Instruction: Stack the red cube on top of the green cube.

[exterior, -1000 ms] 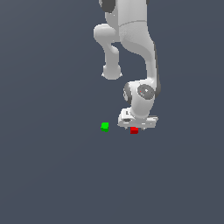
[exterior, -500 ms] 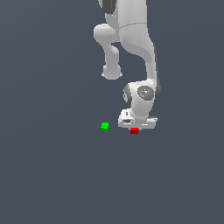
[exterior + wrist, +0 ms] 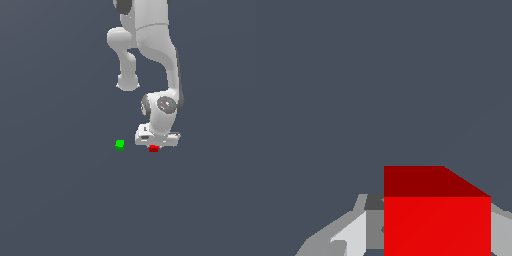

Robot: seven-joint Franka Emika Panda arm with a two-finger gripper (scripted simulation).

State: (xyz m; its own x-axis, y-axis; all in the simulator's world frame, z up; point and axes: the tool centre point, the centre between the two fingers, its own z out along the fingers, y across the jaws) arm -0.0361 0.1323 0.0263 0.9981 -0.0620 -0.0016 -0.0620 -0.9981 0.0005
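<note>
One arm bent low, hand [image 3: 154,145] over red cube [image 3: 153,148].

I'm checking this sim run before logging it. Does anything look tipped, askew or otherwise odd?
Nothing stands out. The small red cube sits square between the white gripper's fingers, and the small green cube rests flat on the grey floor, apart, on the exterior view's left.

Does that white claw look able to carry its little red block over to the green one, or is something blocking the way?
Probably yes. The gripper sits right over the red cube, and the green cube lies apart toward the exterior view's left with only bare floor between them.
</note>
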